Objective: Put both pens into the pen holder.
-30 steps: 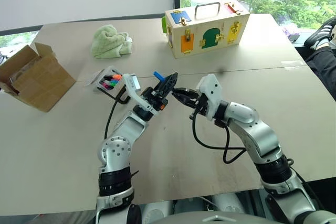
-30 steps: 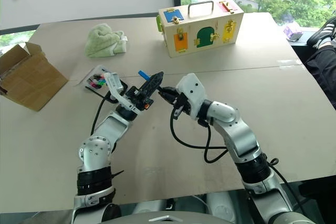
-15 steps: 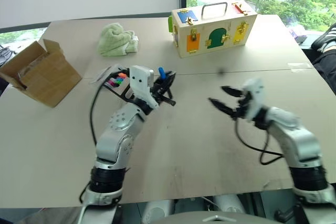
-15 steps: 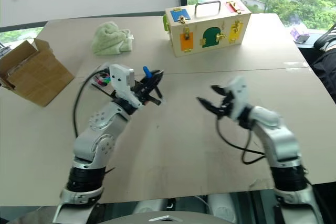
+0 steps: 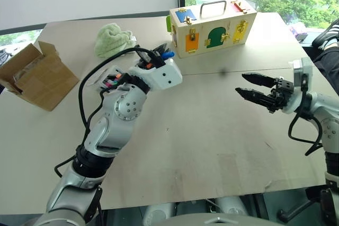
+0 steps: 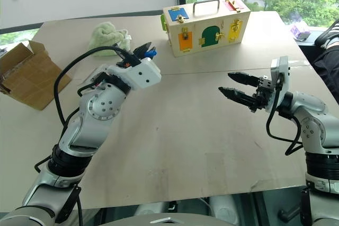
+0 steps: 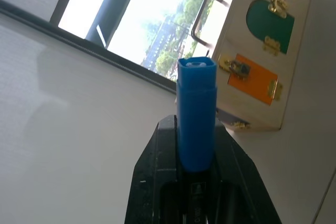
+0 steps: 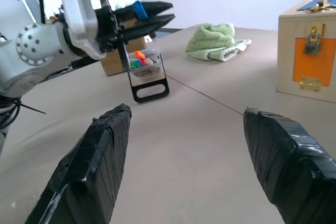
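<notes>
A pen with a blue cap (image 7: 196, 103) is held by my left gripper (image 5: 159, 56), which is shut on its barrel. The gripper is raised above the table, and the cap (image 5: 168, 55) points toward the wooden box. Just behind the left forearm, partly hidden by it, the pen holder (image 8: 146, 62) stands on the table. It is a clear case on a black loop frame. Several coloured caps show inside it, one of them orange (image 8: 139, 54). My right gripper (image 5: 241, 84) hovers over the right side of the table. It is open and holds nothing, with its fingers (image 8: 102, 150) wide apart.
A wooden box with coloured doors (image 5: 212, 25) stands at the back. A green cloth (image 5: 113, 41) lies to its left. An open cardboard box (image 5: 34, 75) sits at the far left. A person's shoe (image 5: 331, 31) shows at the right edge.
The right gripper let go of the pen, opened and swung away to the right. The left gripper closed on the pen, lifted it and turned it back toward the holder.
</notes>
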Motion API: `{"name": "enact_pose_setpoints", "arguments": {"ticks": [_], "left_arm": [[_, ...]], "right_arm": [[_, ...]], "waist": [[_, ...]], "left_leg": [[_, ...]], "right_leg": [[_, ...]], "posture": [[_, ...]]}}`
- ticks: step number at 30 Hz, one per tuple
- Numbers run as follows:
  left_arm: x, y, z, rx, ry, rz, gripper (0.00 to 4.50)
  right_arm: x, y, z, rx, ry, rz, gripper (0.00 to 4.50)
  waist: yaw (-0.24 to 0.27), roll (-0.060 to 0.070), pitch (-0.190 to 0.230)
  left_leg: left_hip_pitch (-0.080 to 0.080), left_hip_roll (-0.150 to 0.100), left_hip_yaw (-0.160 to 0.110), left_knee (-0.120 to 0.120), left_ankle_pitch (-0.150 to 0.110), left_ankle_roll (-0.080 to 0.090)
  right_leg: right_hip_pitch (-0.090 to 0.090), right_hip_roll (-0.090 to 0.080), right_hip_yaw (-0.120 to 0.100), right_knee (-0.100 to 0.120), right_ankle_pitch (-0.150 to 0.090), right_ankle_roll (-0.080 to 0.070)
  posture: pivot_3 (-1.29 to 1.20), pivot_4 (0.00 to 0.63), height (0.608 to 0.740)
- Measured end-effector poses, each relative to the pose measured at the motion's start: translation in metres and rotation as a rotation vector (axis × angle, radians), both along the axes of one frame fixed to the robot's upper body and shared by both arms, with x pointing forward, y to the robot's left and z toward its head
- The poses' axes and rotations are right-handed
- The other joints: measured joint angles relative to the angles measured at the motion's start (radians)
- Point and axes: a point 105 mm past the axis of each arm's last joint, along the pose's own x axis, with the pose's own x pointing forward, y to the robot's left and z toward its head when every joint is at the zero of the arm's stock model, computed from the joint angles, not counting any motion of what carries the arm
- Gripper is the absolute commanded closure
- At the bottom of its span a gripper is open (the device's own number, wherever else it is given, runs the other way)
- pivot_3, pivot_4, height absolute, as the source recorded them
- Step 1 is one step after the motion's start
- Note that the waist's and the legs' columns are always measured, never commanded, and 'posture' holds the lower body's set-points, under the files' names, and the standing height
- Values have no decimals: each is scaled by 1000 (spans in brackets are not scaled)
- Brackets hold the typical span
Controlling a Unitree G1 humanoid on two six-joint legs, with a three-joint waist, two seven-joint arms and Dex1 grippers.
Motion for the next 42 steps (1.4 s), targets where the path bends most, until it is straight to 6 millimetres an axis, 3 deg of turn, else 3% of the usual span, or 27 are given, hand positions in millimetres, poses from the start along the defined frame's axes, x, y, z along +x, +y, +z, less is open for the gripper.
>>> {"name": "enact_pose_setpoints", "arguments": {"ticks": [26,42], "left_arm": [[3,27,-8,41,33,112,4500],[19,38,-29,47,114,122,4500]], "right_arm": [[0,-6,-13,-21,18,-31,881],[-4,-9,-15,-35,18,-66,881]], "waist": [[4,0,0],[3,0,0]], "left_leg": [[0,0,0,1,0,0],[0,0,0,1,0,0]], "right_leg": [[0,-1,-1,1,0,0],[0,-1,-1,2,0,0]], "posture": [[0,150,740],[0,150,740]]}}
